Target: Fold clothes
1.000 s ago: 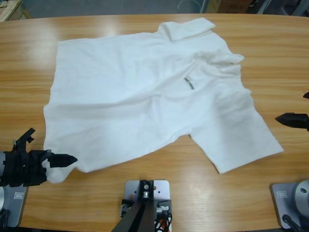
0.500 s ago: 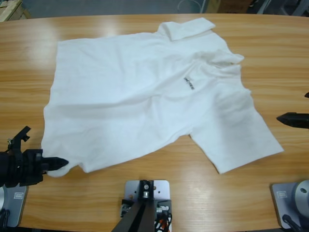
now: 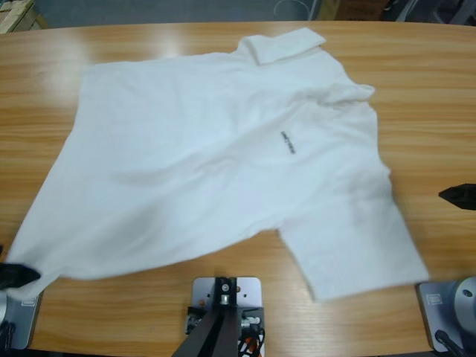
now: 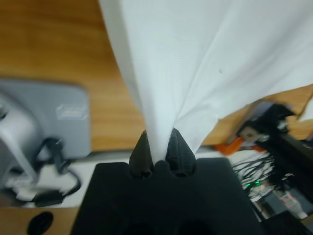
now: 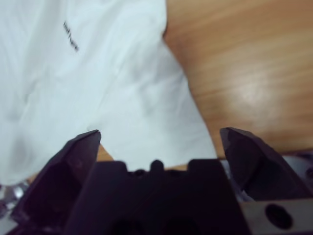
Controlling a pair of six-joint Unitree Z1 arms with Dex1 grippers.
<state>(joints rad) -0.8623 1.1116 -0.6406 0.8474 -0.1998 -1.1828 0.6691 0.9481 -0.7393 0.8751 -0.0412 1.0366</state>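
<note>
- Long wooden table (image 3: 416, 89) with a rounded far edge, streaked orange-brown grain, pale glare patches on the varnish.
- Beyond the far edge, grey-blue floor (image 3: 149, 11).
- At the top left corner, a pale wooden crate (image 3: 13, 15), partly cut off.

Plain white short-sleeved collared shirt of thin cloth (image 3: 216, 156), spread flat across the wooden table, collar far, small dark print mid-chest, near-left corner stretched taut.
</note>
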